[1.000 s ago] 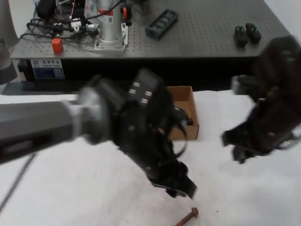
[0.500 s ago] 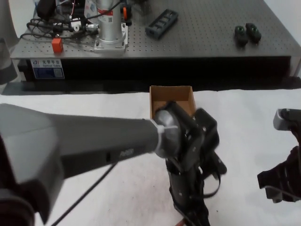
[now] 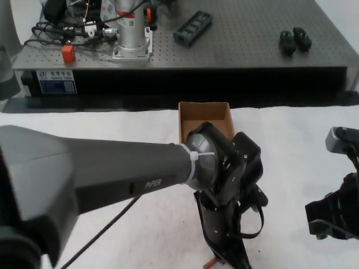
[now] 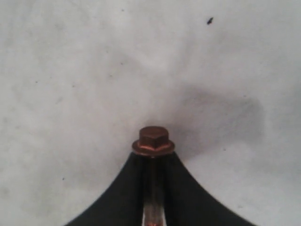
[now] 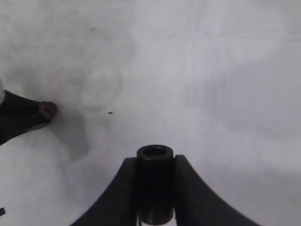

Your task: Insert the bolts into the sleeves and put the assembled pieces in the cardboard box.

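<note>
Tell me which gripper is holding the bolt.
The left gripper: a copper hex-head bolt sits between its fingers; the right gripper clamps a black sleeve instead.

White cloth (image 3: 291, 140) lies before a perforated table (image 3: 241, 45) bearing cables (image 3: 56, 28).

Item 1, left arm (image 3: 112, 174): thick grey tubular link, small white lettering on side, white band (image 3: 193, 162) at wrist joint, black wrist housing (image 3: 238, 165), thin black cable loop (image 3: 259, 221).
Item 2, right arm (image 3: 336, 210): black body, light grey block (image 3: 342, 137) at upper end.
Item 3, left gripper (image 4: 153, 162) and right gripper (image 5: 155, 162): matte black tapered fingers (image 4: 117, 197).
</note>
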